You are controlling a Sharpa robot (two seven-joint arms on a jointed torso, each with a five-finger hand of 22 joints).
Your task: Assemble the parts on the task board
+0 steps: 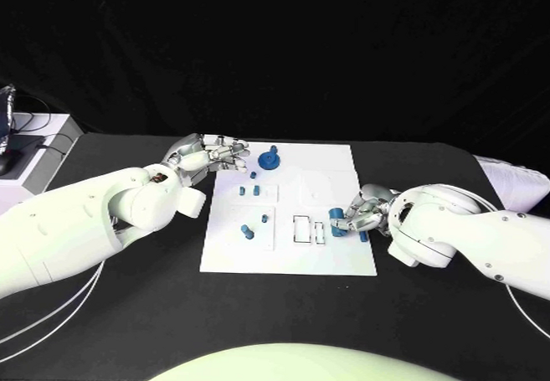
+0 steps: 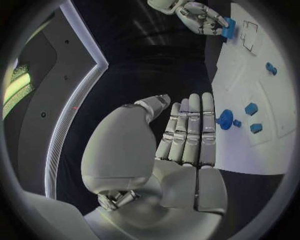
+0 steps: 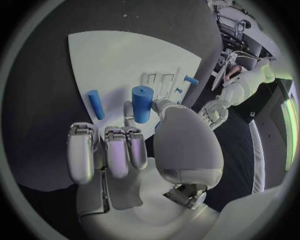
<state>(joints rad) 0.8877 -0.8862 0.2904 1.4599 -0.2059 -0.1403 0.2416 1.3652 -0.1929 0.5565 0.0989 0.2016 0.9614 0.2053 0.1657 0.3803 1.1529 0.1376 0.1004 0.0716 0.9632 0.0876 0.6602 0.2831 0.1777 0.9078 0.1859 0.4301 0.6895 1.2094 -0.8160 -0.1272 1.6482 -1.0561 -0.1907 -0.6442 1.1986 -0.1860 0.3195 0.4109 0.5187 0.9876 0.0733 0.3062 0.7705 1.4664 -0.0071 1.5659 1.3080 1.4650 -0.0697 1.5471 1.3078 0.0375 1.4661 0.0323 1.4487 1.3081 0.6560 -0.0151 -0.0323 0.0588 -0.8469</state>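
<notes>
Firmly pinched in right hand (image 3: 134, 145): blue cylinder (image 3: 142, 103)

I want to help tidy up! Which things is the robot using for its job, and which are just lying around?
For the job: task board; blue cylinder held by right hand; blue gear piece by left hand; blue rod.

Lying about: computer mouse; side table.

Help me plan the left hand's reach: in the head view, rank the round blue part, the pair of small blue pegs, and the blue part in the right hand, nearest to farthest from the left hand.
From the left hand:
1. Round blue part, just beside it at the board's far edge.
2. Pair of small blue pegs, slightly nearer the robot.
3. Blue part held by the right hand, across the board.
</notes>
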